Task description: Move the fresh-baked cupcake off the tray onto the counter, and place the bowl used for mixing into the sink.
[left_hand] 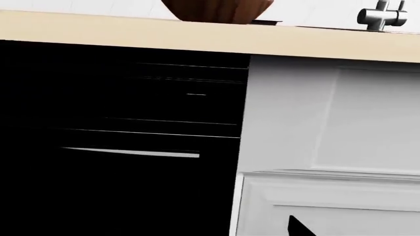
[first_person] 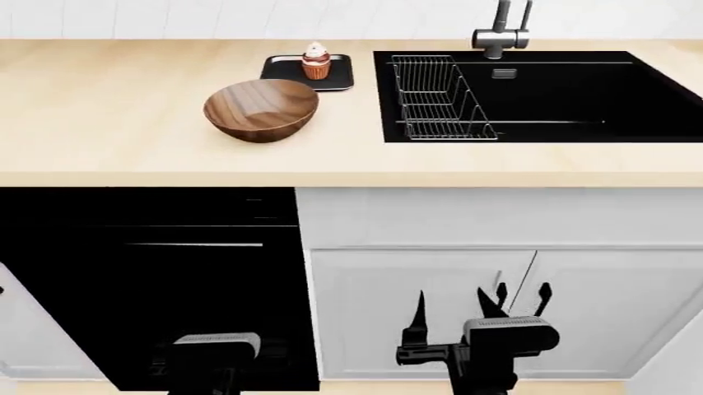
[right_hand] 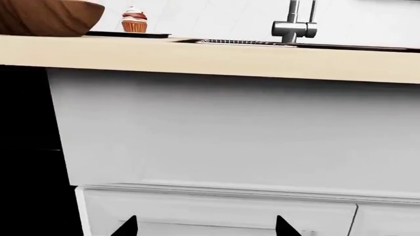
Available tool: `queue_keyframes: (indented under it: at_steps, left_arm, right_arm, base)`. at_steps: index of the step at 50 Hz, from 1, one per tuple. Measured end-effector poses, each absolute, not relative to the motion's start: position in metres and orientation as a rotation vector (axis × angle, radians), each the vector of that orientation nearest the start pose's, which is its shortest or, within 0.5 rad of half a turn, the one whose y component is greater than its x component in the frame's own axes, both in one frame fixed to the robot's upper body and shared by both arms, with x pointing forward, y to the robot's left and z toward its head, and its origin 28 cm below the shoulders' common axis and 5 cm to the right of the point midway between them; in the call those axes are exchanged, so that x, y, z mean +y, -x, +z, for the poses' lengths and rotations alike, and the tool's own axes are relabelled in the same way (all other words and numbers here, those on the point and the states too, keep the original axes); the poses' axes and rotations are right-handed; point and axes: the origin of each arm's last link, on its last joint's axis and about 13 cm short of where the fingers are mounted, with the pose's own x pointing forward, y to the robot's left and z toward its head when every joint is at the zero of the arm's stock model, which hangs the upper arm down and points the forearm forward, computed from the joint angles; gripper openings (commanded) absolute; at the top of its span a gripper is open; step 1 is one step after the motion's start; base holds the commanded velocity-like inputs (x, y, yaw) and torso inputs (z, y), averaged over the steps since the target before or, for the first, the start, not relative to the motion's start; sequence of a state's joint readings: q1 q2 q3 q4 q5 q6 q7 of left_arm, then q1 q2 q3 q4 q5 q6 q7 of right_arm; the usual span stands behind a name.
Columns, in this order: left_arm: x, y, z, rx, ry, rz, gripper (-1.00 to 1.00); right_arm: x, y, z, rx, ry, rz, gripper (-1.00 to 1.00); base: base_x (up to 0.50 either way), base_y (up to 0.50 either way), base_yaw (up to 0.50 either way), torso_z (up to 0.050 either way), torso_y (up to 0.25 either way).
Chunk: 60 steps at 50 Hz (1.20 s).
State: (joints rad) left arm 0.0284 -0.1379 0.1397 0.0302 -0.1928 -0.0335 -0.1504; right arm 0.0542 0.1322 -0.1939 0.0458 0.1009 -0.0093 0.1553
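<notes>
One cupcake, one bowl; right gripper spread, left gripper seemingly hidden, unreadable.

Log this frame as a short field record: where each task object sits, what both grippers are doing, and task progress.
cupcake: upright on the tray, untouched
tray: on the counter, left of the sink
bowl: on the counter in front of the tray, empty, upright
sink: holds a wire dish rack; faucet behind it
left gripper: low, before the black oven front, fingers not discernible
right gripper: low, before the white cabinet, open, empty
progress: neither step begun
</notes>
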Motion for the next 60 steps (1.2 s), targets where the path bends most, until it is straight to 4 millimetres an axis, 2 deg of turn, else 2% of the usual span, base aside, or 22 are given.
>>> queue_keyframes:
  at_steps: [23,60]
  left_arm:
    - [0.2084,-0.1996,0.0095,0.061,0.049,0.007,1.00]
    - [0.2082,-0.1999,0.0091,0.062,0.046,0.008,1.00]
  right_arm:
    - [-0.0908,-0.2194,0.0127,0.002,0.039,0.033,1.00]
    - [-0.0920,-0.2186,0.0122,0.013,0.034,0.016,1.00]
  base:
    - [0.00,0.37,0.00,0.000,0.000]
    - [0.12,0.00,0.00,0.000,0.000]
